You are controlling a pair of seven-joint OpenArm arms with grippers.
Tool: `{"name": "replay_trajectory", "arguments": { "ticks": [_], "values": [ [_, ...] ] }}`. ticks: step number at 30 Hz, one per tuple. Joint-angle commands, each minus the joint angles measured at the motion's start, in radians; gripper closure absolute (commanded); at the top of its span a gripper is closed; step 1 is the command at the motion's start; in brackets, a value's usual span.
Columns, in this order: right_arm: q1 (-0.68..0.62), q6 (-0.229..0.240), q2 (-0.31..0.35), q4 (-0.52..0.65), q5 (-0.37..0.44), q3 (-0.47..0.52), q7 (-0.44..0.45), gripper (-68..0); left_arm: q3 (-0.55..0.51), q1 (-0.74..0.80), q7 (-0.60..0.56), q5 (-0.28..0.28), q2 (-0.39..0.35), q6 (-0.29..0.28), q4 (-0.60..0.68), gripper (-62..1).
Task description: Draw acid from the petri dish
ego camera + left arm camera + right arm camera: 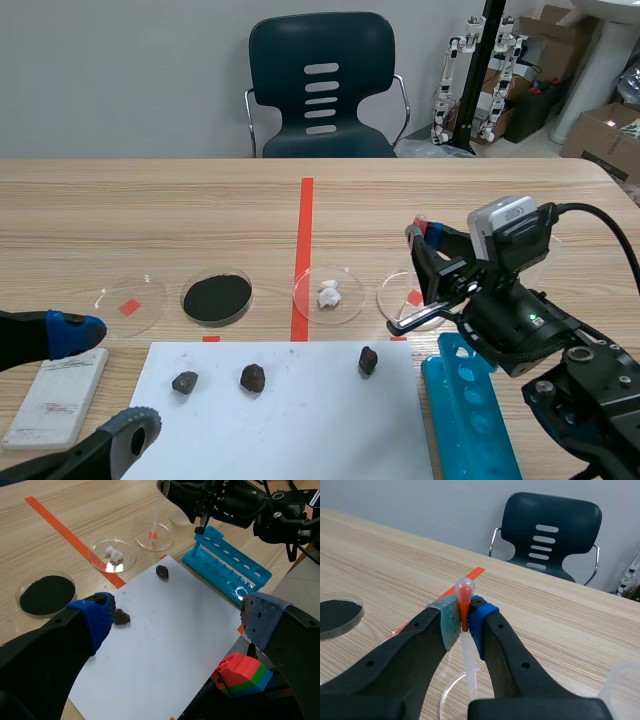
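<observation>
My right gripper (pixel 464 621) is shut on a clear plastic pipette (pixel 468 660) just below its orange-red bulb. The pipette's stem points down into a small clear petri dish (pixel 446 694). In the left wrist view the pipette (pixel 156 514) hangs from the right gripper (pixel 167 489), its tip in the petri dish (pixel 162 542), which shows a red patch. The scene view has this dish (pixel 400 296) right of the red tape line, under the right gripper (pixel 426 252). My left gripper (pixel 102 385) is open near the table's front left corner, holding nothing.
A blue tube rack (pixel 468 410) lies beside the right arm. Three dark stones (pixel 252 377) rest on white paper (pixel 300 430). Further dishes hold white lumps (pixel 328 293) and black powder (pixel 216 297); another dish (pixel 130 303) stands far left. A white block (pixel 55 396) lies front left.
</observation>
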Motion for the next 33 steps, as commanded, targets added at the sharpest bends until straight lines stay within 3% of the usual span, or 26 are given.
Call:
{"name": "replay_trajectory", "arguments": {
  "ticks": [1, 33],
  "values": [
    [0.014, 0.0, 0.0, 0.011, 0.003, 0.007, 0.014, -5.3, -0.003, -0.003, -0.014, -0.01, 0.005, -0.003, 0.013, -52.5],
    [0.014, 0.0, 0.0, 0.011, 0.003, 0.007, 0.014, -3.7, -0.003, -0.003, -0.014, -0.01, 0.005, -0.003, 0.013, -52.5]
  ]
}}
